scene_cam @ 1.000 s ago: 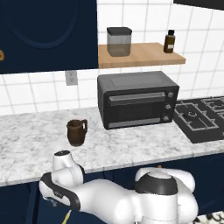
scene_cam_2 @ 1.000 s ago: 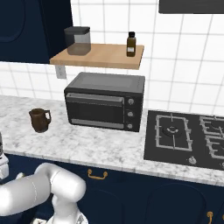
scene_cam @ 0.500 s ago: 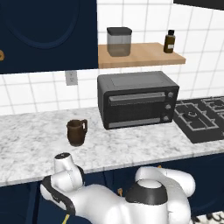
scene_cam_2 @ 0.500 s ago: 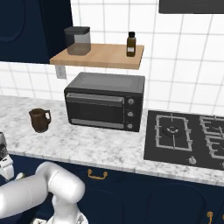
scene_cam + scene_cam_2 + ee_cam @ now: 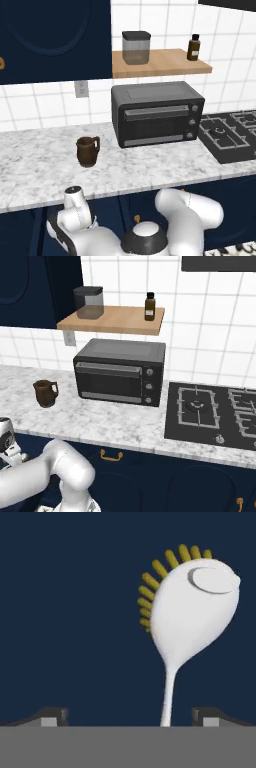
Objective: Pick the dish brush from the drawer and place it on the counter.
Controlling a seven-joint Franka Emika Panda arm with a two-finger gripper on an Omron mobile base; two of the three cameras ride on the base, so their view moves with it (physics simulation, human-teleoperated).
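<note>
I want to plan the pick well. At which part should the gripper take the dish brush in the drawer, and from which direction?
Probably the thin neck below the head of the dish brush: the white head is wide and rounded, with yellow bristles along one edge. In the hand view it lies on the dark blue drawer floor, so come straight down, with one fingertip on each side. The gripper looks open widely enough.

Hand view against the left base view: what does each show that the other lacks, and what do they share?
Hand view alone: the dish brush, white head with yellow bristles along one edge, lying on the drawer floor's dark blue, its thin stem running down between the gripper tips, which stand wide apart.

Left base view alone: the counter carrying a brown mug and a toaster oven, the stove, and a wooden shelf with a canister and a bottle.

Shared: nothing I can match.
</note>
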